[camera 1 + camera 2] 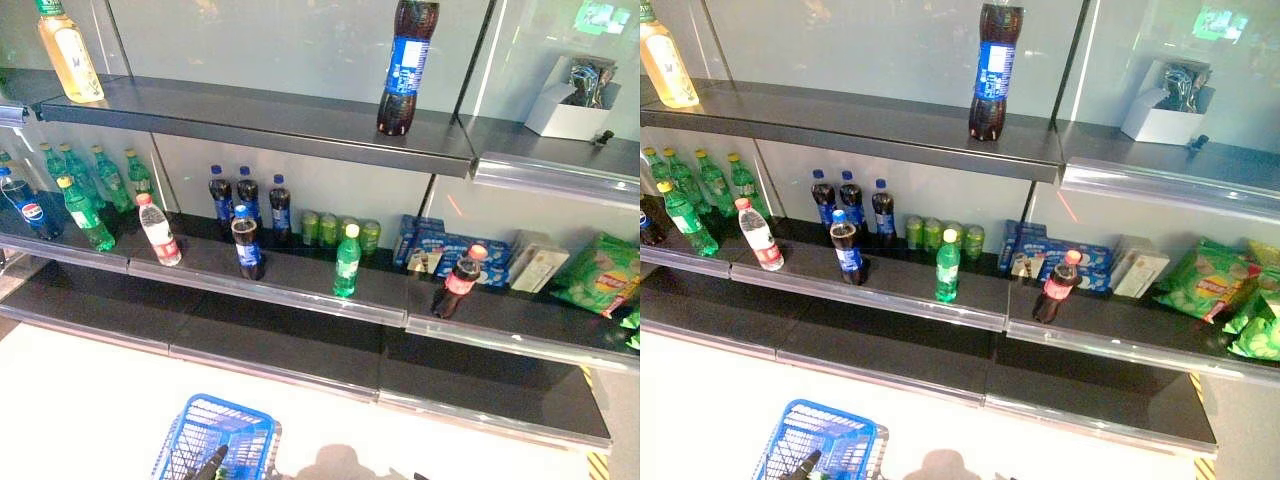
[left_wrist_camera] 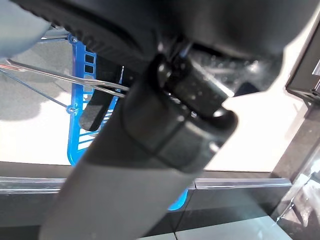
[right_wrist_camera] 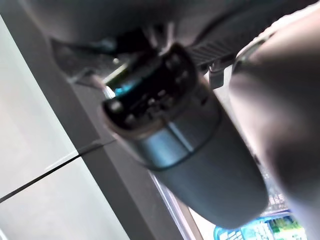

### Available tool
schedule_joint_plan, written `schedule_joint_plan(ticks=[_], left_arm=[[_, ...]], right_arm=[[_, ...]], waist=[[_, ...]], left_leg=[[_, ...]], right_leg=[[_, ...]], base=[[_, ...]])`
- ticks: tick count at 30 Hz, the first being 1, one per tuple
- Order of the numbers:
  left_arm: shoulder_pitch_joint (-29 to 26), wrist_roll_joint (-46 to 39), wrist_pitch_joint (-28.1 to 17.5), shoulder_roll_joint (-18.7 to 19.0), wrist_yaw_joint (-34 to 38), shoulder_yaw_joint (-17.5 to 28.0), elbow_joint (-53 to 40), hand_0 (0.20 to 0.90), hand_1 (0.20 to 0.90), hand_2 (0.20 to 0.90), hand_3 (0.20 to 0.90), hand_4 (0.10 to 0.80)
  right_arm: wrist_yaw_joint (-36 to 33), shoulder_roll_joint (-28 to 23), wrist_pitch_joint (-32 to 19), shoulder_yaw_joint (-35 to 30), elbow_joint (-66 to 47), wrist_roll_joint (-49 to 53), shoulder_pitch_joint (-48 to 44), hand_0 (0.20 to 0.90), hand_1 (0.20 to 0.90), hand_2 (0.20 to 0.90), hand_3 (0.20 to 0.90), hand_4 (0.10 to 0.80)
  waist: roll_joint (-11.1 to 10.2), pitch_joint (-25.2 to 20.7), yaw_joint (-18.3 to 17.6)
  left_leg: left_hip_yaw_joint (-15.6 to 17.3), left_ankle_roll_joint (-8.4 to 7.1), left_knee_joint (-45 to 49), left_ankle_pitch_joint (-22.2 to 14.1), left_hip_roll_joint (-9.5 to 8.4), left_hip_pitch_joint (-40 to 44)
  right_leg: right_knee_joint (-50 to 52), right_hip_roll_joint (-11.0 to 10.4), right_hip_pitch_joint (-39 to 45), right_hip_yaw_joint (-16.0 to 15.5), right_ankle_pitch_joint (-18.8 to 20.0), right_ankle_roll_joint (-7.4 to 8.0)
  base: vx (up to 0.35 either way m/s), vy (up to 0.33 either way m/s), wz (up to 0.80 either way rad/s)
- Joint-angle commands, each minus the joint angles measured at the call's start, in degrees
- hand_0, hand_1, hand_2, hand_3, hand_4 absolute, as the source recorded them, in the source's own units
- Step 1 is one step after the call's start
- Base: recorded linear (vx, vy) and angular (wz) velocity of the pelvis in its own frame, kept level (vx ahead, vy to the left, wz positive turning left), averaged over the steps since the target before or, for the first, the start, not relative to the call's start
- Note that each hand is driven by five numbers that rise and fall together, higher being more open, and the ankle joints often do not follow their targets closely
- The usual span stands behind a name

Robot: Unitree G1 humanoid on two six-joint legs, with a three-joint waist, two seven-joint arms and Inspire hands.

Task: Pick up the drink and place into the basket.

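Many drinks stand on dark shelves. A tall cola bottle is on the top shelf. On the middle shelf's front stand a red-capped water bottle, a blue-capped cola bottle, a green bottle and a red-capped cola bottle. The blue wire basket hangs low in front of the shelves. My left hand shows over it, and in its wrist view the basket's wire handle runs into that hand. My right hand shows only as a dark bulk in its own wrist view, holding no drink that I can see.
Green bottles and a blue cola bottle crowd the middle shelf's left. Green cans, blue boxes and green snack bags lie to the right. A yellow bottle and a white box sit on top.
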Motion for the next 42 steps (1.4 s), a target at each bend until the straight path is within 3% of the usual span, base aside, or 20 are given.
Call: schedule_joint_plan(ticks=[1, 19, 23, 29, 32, 34, 35, 36, 42], left_arm=[[-3.8, 3.1, 0.9, -3.4, -1.2, -1.1, -2.2, 0.300, 0.300, 0.300, 0.200, 0.100], [-3.9, 3.4, 1.2, -3.0, -2.5, -0.8, -0.8, 0.300, 0.300, 0.300, 0.200, 0.100], [-4.1, 3.8, 1.0, -3.1, -2.2, -1.0, -0.7, 0.300, 0.300, 0.300, 0.200, 0.100], [-4.2, 3.9, 1.4, -2.7, -0.7, -1.0, -2.2, 0.300, 0.300, 0.300, 0.200, 0.100], [-3.7, 4.6, 2.6, -2.0, 1.3, -1.1, -5.3, 0.300, 0.300, 0.300, 0.200, 0.100], [-2.7, 5.4, 3.6, -1.5, 3.0, -0.8, -8.8, 0.300, 0.300, 0.300, 0.200, 0.100], [-2.6, 5.4, 3.6, -1.5, 3.1, -0.8, -8.9, 0.300, 0.300, 0.300, 0.200, 0.100], [-1.5, 5.6, 4.4, -1.0, 3.9, -0.6, -11.7, 0.300, 0.300, 0.300, 0.200, 0.100], [1.7, 5.5, 3.8, -1.0, 1.9, 0.5, -12.6, 0.300, 0.300, 0.300, 0.200, 0.100]], right_arm=[[-1.3, -1.6, 1.0, -0.9, 2.3, -0.8, -3.3, 0.900, 0.900, 0.900, 0.900, 0.800], [-5.2, -1.6, 1.2, -0.8, 3.2, -1.6, -3.3, 0.900, 0.900, 0.900, 0.900, 0.800], [-6.2, -1.6, -0.8, -0.4, 2.9, -3.3, -3.3, 0.900, 0.900, 0.900, 0.900, 0.800], [-11.1, -2.4, -9.7, 3.0, -2.0, -9.8, -3.2, 0.900, 0.900, 0.900, 0.900, 0.800], [-13.6, -3.9, -10.5, 6.2, -13.4, -10.2, -2.7, 0.900, 0.900, 0.900, 0.900, 0.800], [-15.8, -6.2, -6.9, 7.9, -28.8, -10.5, -1.0, 0.900, 0.900, 0.900, 0.900, 0.800], [-15.8, -6.2, -6.9, 7.9, -29.1, -10.7, -0.9, 0.900, 0.900, 0.900, 0.900, 0.800], [-17.1, -8.7, -7.8, 7.8, -41.6, -10.2, 1.1, 0.900, 0.900, 0.900, 0.900, 0.800], [-19.5, -14.4, -15.1, 2.2, -61.5, -15.1, 4.1, 0.900, 0.900, 0.900, 0.900, 0.800]], waist=[[3.6, 4.0, 0.6], [3.4, 4.0, 0.4], [3.2, 4.1, 0.2], [2.8, 4.4, 0.0], [2.1, 4.8, -0.3], [1.5, 5.2, -0.8], [1.5, 5.2, -0.8], [0.9, 5.3, -1.4], [0.7, 4.6, -3.2]], left_leg=[[-0.3, -1.61, 0.3, -2.8, 3.50, 3.0], [0.1, -1.59, 0.3, -3.0, 3.70, 3.1], [0.4, -1.59, 0.3, -3.0, 3.79, 3.1], [0.4, -1.59, 0.6, -3.1, 3.86, 3.1], [0.6, -1.56, 0.9, -3.0, 3.99, 2.8], [0.6, -1.42, 1.3, -3.1, 4.15, 2.3], [0.6, -1.42, 1.3, -3.1, 4.15, 2.3], [0.6, -1.32, 1.5, -3.2, 4.28, 2.1], [1.4, -1.12, 1.6, -3.7, 4.30, 2.4]], right_leg=[[0.1, -1.6, -2.7, -3.2, 5.9, 0.28], [-0.3, -1.5, -2.7, -3.0, 6.2, 0.52], [-0.3, -1.6, -2.8, -2.7, 6.2, 0.63], [-0.2, -1.7, -3.0, -2.3, 6.4, 0.81], [-0.1, -1.7, -3.5, -1.9, 6.6, 0.99], [-0.1, -1.7, -4.0, -1.5, 6.8, 1.17], [-0.1, -1.7, -4.0, -1.5, 6.8, 1.18], [-0.2, -1.7, -4.3, -1.2, 7.1, 1.37], [-0.4, -1.5, -4.9, -0.1, 6.9, 1.58]], base=[[0.000, 0.000, 0.00], [-0.001, 0.001, -0.01], [-0.003, 0.001, -0.10], [-0.004, -0.007, 0.00], [-0.039, -0.054, -0.03], [-0.047, -0.059, -0.08], [-0.040, -0.067, -0.12], [-0.026, -0.053, -0.16], [0.007, -0.018, -0.12]])
